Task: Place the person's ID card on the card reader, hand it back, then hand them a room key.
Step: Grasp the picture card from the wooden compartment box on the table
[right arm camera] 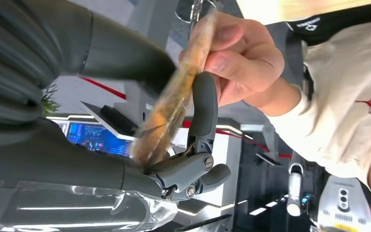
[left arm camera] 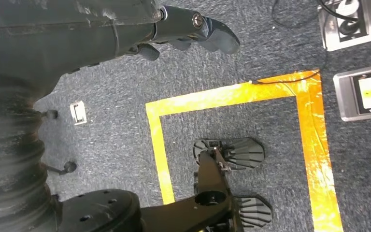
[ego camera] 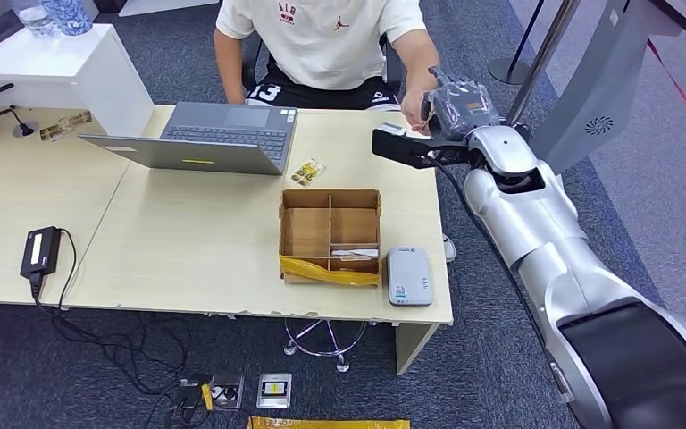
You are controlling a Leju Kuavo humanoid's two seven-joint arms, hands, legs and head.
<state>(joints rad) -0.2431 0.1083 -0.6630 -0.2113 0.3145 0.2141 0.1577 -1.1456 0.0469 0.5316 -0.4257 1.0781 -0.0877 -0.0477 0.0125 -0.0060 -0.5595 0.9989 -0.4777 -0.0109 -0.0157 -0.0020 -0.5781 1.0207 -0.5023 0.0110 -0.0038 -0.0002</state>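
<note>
In the right wrist view the ID card [right arm camera: 174, 101], in a clear yellowish sleeve, sits edge-on between my right hand's thumb and a dark finger [right arm camera: 204, 111]. The person's hand [right arm camera: 244, 58] pinches the card's far end at the same time. In the head view my right hand [ego camera: 454, 112] is raised over the table's far right corner, touching the person's hand [ego camera: 414, 105]. The grey card reader [ego camera: 409, 276] lies at the table's near right corner. Next to it a cardboard divider box [ego camera: 304, 234] holds a white key card [ego camera: 355, 255]. My left hand [left arm camera: 193, 29] hangs over the floor, holding nothing.
An open grey laptop [ego camera: 223, 136] sits in front of the seated person. A small yellowish card [ego camera: 307, 171] lies between the laptop and the box. A black power adapter [ego camera: 40, 250] with its cable is at the left. Floor sockets [left arm camera: 362, 92] and yellow tape [left arm camera: 314, 145] are below.
</note>
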